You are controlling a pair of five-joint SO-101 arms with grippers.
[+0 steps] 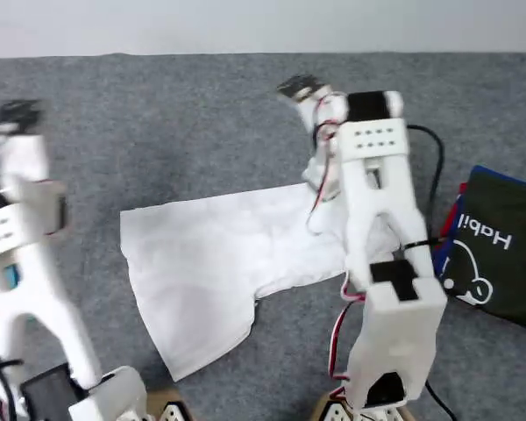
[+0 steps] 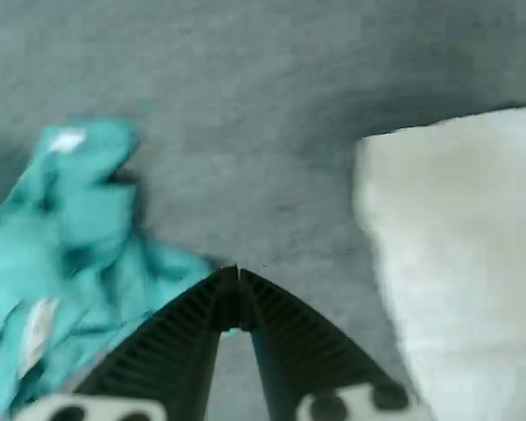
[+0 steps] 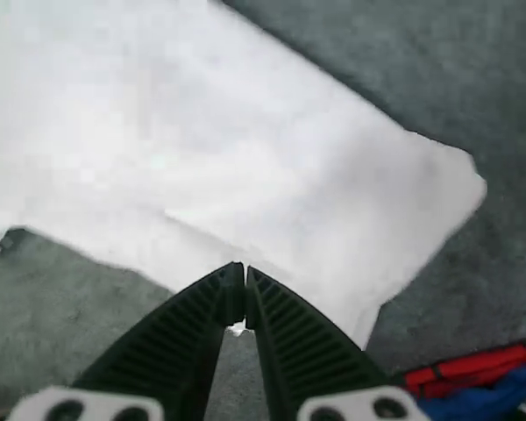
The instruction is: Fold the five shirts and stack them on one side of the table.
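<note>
High view: white shirt (image 1: 210,254) spread, grey table (image 1: 202,123) around its edges; left pincer (image 2: 237,274), right pincer (image 3: 244,270) clenched.

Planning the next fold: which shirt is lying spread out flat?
The white shirt, opened out flat; the dark shirt sits folded on a pile, and the teal shirt lies crumpled.

The left arm (image 1: 22,289) rises from its base at the near left edge and stretches toward the far side. Its left end effector (image 2: 238,274) points down, the two black fingers pressed together tip to tip. The right arm (image 1: 381,202) stands right of centre, reaching far and slightly left. The right end effector (image 3: 245,270) likewise has its fingers closed at the tips.
</note>
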